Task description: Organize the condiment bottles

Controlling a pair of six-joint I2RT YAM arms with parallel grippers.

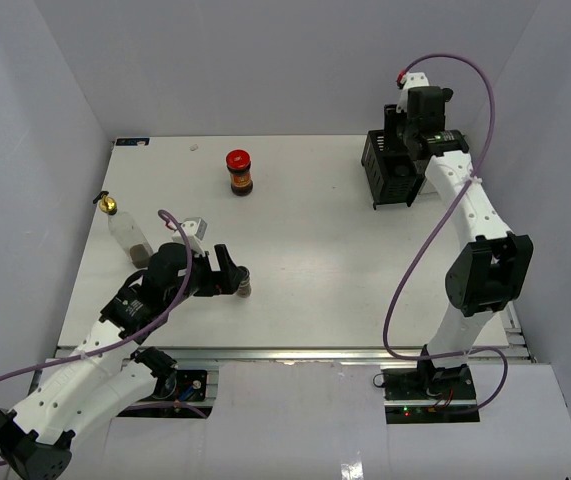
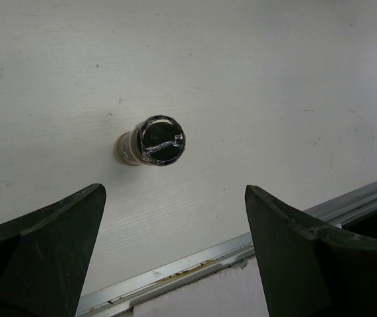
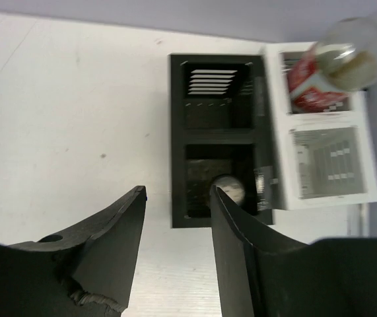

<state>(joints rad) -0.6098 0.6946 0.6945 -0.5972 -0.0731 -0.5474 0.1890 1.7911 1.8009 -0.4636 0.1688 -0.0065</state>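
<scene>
Top view: the left claw (image 1: pixel 227 278) is raised near the front of the surface (image 1: pixel 315 250), just beside a shaker (image 1: pixel 245 285). A gold-topped bottle (image 1: pixel 125 232) is at the left edge and a jar (image 1: pixel 239 172) stands far centre. The right arm (image 1: pixel 465 200) reaches over the black rack (image 1: pixel 390 170).

Left wrist: the left claw (image 2: pixel 173 191) is wide and empty. The shaker (image 2: pixel 154 140) stands upright just beyond the tips, untouched.

Right wrist: the right claw (image 3: pixel 178 193) shows a narrow gap and holds nothing (it hangs above the black rack (image 3: pixel 178 139)). A 2nd shaker (image 3: pixel 231 188) shows its top in the near compartment. A red-labelled bottle (image 3: pixel 320 79) sits in the far compartment of the white rack (image 3: pixel 333 178) alongside.
</scene>
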